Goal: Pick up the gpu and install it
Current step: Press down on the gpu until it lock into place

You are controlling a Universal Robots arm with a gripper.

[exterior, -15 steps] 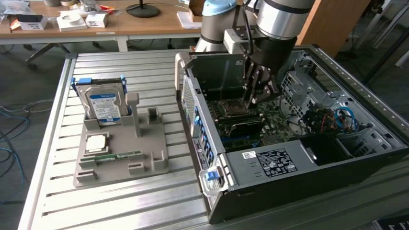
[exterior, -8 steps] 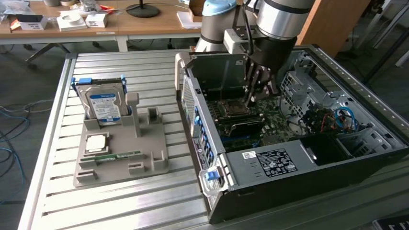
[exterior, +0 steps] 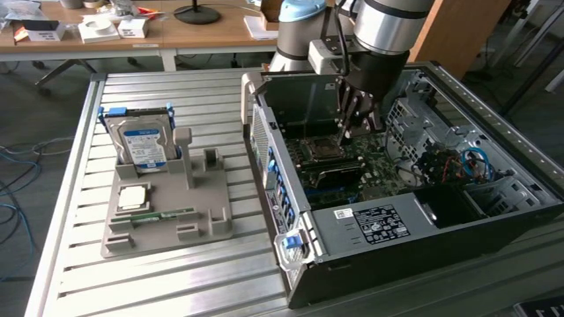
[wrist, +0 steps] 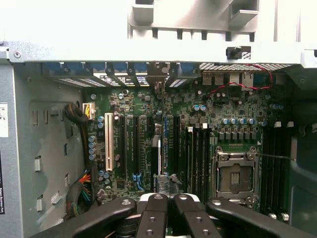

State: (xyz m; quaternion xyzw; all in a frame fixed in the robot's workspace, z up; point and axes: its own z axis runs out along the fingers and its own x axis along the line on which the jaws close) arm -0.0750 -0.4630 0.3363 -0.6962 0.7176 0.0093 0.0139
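Silver-and-black arm (exterior: 387, 33) reaches straight down into the open computer case (exterior: 423, 224), gripper (wrist: 166, 198) clamped shut on the gpu (wrist: 157, 148), held edge-down above the motherboard (wrist: 198, 124) slots.

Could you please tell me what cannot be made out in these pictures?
- Wrist view: whether the gpu, seen edge-on, sits fully in its slot; the gripper covers its near end.
- Exterior view: label text on the hard drive, too small to read.
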